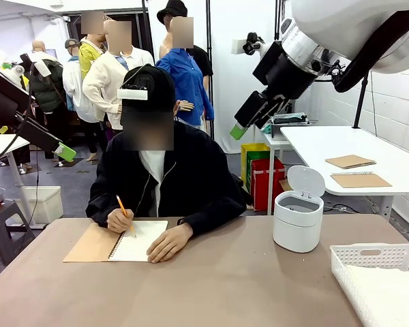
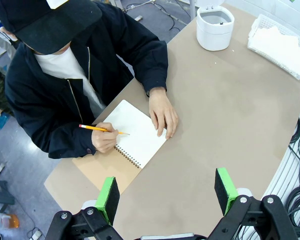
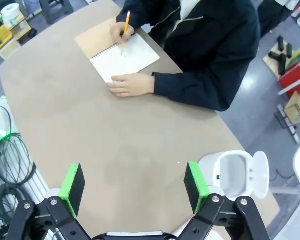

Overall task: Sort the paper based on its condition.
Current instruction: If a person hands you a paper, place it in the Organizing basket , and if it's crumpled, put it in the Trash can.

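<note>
Both fingers [image 2: 165, 192] [image 3: 134, 182] spread wide above bare table [image 3: 115, 145] edge.

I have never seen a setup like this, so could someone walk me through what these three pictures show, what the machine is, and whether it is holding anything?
Two white robot arms share a brown table with a person. One picture looks across the table from between the arms. The other two come from cameras on each wrist, looking down past the green finger pads. The left gripper and right gripper both hang above the table, open and holding nothing. The person's hand writes with a pencil in a spiral notebook. Also there: a small white bin, lid up, and a white basket holding white paper.
</note>
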Motion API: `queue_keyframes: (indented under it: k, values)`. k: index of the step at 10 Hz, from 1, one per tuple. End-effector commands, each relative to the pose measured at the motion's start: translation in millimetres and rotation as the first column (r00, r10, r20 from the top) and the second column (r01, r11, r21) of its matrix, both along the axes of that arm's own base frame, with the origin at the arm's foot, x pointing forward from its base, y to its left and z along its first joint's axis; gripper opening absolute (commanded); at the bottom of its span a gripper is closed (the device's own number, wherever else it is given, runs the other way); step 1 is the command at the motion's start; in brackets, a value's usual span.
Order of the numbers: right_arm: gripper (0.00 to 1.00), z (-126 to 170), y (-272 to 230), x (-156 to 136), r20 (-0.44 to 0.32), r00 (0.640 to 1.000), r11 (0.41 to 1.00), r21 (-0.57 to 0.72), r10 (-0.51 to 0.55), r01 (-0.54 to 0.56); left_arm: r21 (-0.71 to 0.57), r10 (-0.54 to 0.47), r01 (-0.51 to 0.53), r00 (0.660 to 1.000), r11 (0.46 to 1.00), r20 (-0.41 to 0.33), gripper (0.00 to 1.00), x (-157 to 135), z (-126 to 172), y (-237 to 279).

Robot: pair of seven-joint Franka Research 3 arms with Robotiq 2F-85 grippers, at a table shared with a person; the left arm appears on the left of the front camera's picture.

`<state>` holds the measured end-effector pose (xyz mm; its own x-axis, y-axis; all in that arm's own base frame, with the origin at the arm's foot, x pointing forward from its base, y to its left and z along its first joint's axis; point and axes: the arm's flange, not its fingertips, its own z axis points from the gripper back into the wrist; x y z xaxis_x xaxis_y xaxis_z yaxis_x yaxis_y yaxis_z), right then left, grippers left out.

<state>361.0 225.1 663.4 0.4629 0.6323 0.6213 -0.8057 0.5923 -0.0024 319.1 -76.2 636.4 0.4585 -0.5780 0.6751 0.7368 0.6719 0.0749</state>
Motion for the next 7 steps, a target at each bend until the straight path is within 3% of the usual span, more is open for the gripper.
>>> queue_keyframes:
  k: [1, 7]
  values:
    - [1.0, -6.8, 1.4, 1.4, 0.005, 1.0, 1.0, 0.02, -0.01, 0.009, -0.005, 0.007, -0.007, 1.0, 1.0, -0.008, 1.0, -0.4, 0.7, -0.5]
    - [1.0, 0.9, 1.8, -1.1, 0.031, 0.999, 0.996, 0.077, 0.03, -0.033, -0.005, 0.007, -0.007, 1.0, 1.0, -0.008, 1.0, -0.4, 0.7, -0.5]
